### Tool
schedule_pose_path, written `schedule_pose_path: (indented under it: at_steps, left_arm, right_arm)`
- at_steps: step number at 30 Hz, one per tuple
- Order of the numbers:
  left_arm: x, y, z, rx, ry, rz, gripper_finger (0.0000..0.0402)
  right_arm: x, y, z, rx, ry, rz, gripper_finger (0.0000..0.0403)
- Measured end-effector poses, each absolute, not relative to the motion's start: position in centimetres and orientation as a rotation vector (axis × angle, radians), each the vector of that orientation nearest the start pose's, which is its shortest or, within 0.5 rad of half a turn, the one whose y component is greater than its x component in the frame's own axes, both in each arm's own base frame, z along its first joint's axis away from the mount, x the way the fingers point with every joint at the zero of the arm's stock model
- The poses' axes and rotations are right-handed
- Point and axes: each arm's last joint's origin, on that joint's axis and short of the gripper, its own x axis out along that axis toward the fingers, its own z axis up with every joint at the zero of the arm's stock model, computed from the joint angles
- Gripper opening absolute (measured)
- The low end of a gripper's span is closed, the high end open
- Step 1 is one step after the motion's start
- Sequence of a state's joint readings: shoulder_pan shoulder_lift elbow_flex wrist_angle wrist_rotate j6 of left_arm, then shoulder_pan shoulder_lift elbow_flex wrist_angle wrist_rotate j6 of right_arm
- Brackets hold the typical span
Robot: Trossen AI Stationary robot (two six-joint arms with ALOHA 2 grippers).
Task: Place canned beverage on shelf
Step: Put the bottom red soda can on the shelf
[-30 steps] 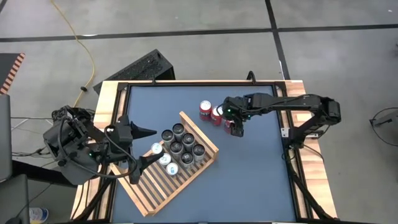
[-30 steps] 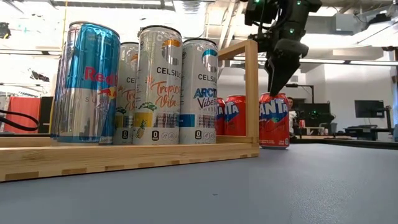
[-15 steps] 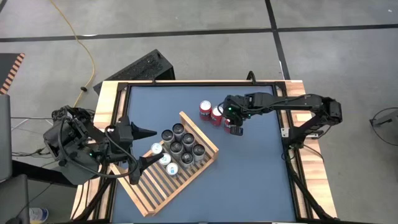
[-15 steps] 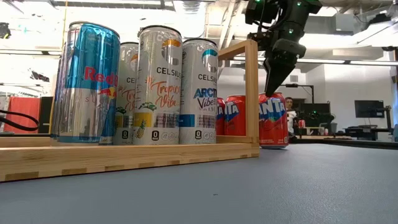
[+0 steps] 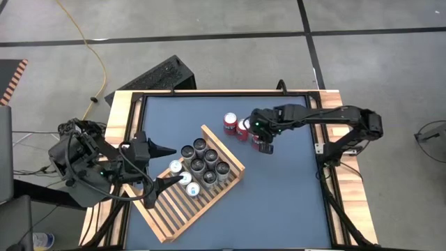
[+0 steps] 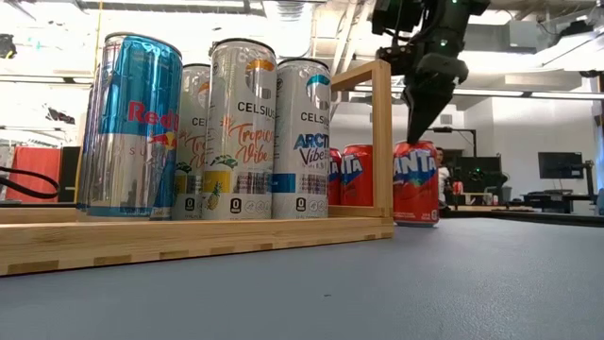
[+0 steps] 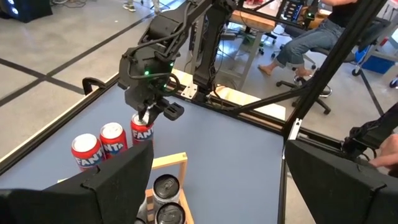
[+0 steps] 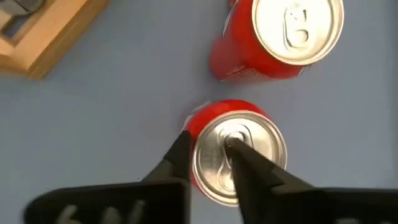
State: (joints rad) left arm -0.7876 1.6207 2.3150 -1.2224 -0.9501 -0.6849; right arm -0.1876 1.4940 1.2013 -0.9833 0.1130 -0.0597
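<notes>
Three red Fanta cans stand upright on the blue table; the one nearest the right edge [image 6: 416, 184] is under my right gripper [image 8: 208, 146]. That gripper points down with a narrow gap between its fingers: one finger is outside the can's side and the other is over its top by the tab. The light wooden slatted shelf [image 5: 174, 209] lies at the near left and holds several tall cans [image 5: 202, 164] upright. My left gripper [image 5: 164, 166] is wide open and empty over the shelf's left end. My right gripper stands from above, pointing down, astride the can's rim [image 8: 202, 163]. One finger [image 8: 179, 155] is outside the wall and one finger [image 8: 245, 165] is over the lid. I cannot tell whether either finger touches the can. The can stands upright on the table.
The two other red cans [image 5: 229, 123] [image 5: 243, 128] stand close beside the one under my gripper, toward the far left of it. The shelf's raised frame post [image 6: 381, 142] is next to them. A person sits beyond the table [image 7: 311, 37].
My right gripper has shifted slightly back and forth over the can's top. The can has stayed where it was.
</notes>
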Motion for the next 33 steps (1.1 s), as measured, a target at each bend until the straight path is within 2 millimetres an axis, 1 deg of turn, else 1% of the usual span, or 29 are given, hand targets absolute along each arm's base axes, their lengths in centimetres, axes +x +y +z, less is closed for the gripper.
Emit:
schedule_pose_path:
  at_steps: [4, 7, 9, 12, 16, 18, 21, 26, 30, 33]
  left_arm:
    - [19.7, -16.5, 52.7, -0.272, 0.267, 0.263, 0.0352]
    - [19.8, -16.5, 52.7, -0.270, 0.268, 0.264, 0.0352]
    - [19.8, -16.6, 52.5, -0.263, 0.275, 0.265, 0.0352]
    - [19.9, -16.6, 52.4, -0.260, 0.280, 0.265, 0.0352]
    - [19.9, -16.6, 52.4, -0.262, 0.280, 0.266, 0.0352]
    - [19.8, -16.6, 52.4, -0.263, 0.280, 0.266, 0.0352]
    - [19.8, -16.6, 52.4, -0.272, 0.280, 0.268, 0.0352]
    - [19.8, -16.6, 52.4, -0.277, 0.282, 0.271, 0.0352]
    - [19.8, -16.6, 52.4, -0.275, 0.282, 0.273, 0.0352]
    - [19.8, -16.6, 52.3, -0.275, 0.282, 0.274, 0.0352]
  right_arm:
    - [27.3, -5.4, 27.8, -0.002, 1.273, -0.215, 0.0190]
    - [27.1, -5.7, 28.0, -0.011, 1.292, -0.229, 0.0245]
    - [26.9, -6.0, 27.9, -0.008, 1.305, -0.229, 0.0271]
    - [27.4, -6.4, 28.0, -0.018, 1.260, -0.224, 0.0295]
    - [27.6, -7.0, 27.8, 0.003, 1.252, -0.217, 0.0303]
    - [27.9, -7.2, 27.3, 0.020, 1.254, -0.206, 0.0303]
    - [27.8, -7.5, 25.8, 0.031, 1.297, -0.199, 0.0303]
    - [28.4, -7.9, 23.4, 0.030, 1.366, -0.207, 0.0303]
    - [28.9, -7.8, 22.9, -0.015, 1.383, -0.236, 0.0283]
    - [29.1, -7.5, 22.7, -0.032, 1.388, -0.219, 0.0254]
